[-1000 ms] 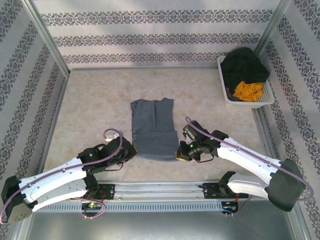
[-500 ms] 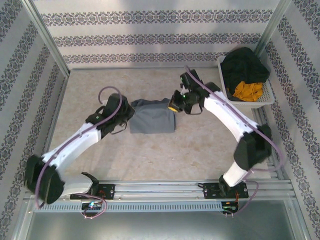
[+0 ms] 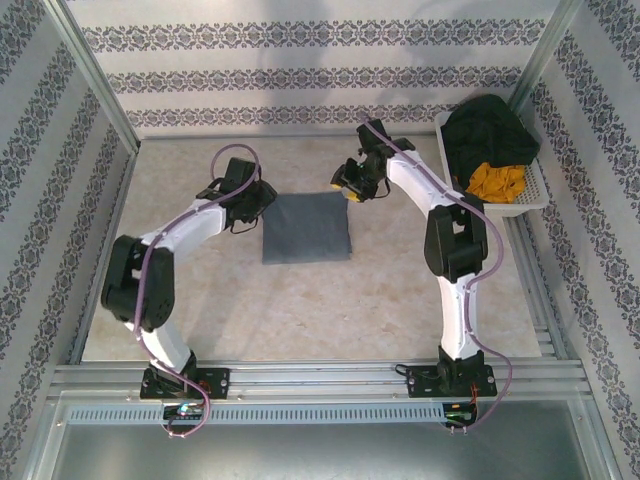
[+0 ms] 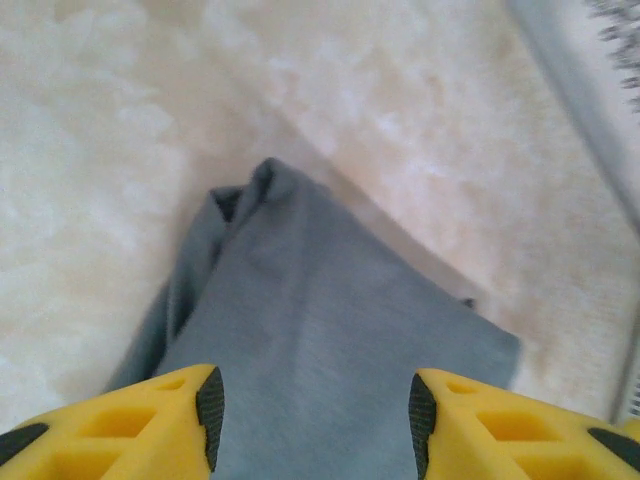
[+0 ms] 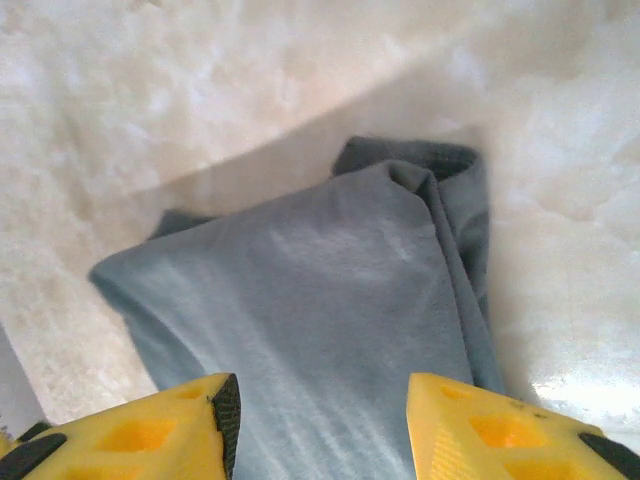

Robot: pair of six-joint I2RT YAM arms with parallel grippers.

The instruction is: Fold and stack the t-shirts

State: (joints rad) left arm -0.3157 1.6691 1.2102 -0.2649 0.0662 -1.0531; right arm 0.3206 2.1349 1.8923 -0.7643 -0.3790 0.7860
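T-shirt [image 3: 307, 228] lies folded flat on desk [image 3: 300, 310]; left hand [image 3: 263, 197] and right hand [image 3: 345, 186] both open at its far corners.

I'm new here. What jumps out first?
A blue-grey t-shirt, folded into a neat square, lies in the middle. The left end effector and right end effector hover open at its far corners. At the far right, a white basket holds dark clothes and an orange cloth.
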